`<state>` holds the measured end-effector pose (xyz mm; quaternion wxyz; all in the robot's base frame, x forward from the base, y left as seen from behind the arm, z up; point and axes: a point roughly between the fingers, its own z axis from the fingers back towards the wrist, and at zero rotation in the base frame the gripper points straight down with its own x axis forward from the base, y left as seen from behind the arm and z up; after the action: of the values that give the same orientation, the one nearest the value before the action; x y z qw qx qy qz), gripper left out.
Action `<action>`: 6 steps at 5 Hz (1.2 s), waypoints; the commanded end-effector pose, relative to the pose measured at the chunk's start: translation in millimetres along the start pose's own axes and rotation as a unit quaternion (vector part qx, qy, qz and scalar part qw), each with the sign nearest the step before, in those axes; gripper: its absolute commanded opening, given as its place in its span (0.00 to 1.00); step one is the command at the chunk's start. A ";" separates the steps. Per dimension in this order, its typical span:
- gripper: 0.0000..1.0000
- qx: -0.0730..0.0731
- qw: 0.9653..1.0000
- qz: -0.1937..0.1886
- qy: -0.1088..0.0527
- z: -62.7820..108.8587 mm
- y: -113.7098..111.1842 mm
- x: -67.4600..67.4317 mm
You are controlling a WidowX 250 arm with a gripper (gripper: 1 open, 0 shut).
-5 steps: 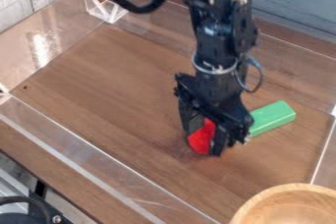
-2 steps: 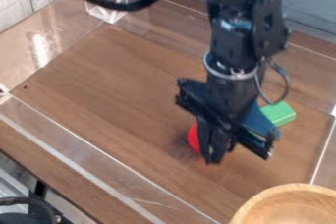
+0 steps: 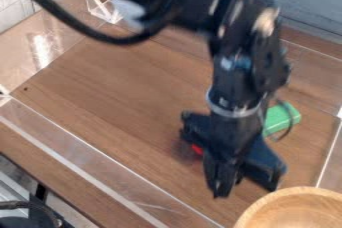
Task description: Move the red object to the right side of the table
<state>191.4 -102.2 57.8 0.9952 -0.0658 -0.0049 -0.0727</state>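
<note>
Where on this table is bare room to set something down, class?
The table's left and middle lie bare, between the acrylic walls and the arm. The right is crowded: claw, red object, green block and wooden bowl.

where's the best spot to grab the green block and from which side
Judging by shape, grip the green block across its short width, coming from above: it lies flat on the table with long parallel sides. The arm covers its left end, so its free right half looks easiest.

One red object [image 3: 197, 148] (mostly hidden), one green block [image 3: 279, 120], one wooden bowl [image 3: 297, 211], one table [image 3: 107, 102]
</note>
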 end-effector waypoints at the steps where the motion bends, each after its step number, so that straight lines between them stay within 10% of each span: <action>1: 1.00 -0.007 1.000 -0.022 -0.003 -2.9 -9.8 14.6; 3: 1.00 0.004 0.997 -0.082 0.010 0.0 -27.0 30.5; 4: 0.00 0.007 0.994 -0.112 0.013 5.9 -27.4 33.3; 6: 0.00 0.017 0.997 -0.075 0.000 4.0 -24.1 9.3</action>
<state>194.0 -122.4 55.6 0.9890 -0.0411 0.0101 -0.1415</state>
